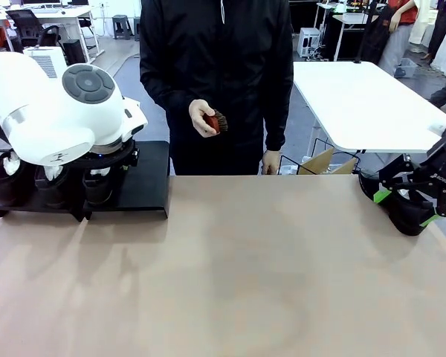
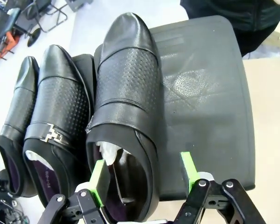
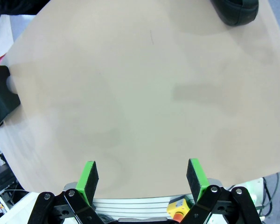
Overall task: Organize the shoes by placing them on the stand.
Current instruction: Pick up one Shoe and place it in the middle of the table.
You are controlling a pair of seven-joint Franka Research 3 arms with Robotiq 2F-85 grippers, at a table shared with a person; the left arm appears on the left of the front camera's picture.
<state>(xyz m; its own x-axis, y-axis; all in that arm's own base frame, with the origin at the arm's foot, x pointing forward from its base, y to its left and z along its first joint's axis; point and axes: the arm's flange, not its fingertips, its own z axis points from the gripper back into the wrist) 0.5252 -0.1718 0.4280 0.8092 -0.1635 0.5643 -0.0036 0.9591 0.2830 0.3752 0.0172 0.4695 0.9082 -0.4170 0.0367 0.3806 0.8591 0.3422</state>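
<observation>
Three glossy black shoes stand side by side on the black stand: a narrow one, a buckled one and a perforated one stuffed with white paper. My left gripper is open over the heel of the perforated shoe, with one green pad inside the opening and the other outside it. In the front view my left arm covers most of these shoes on the stand. A fourth shoe lies at the table's right edge, beside my open right gripper.
A person in black stands at the far side holding a small brown brush. The right end of the stand is bare. The tan tabletop stretches wide between the two arms. A white table stands behind on the right.
</observation>
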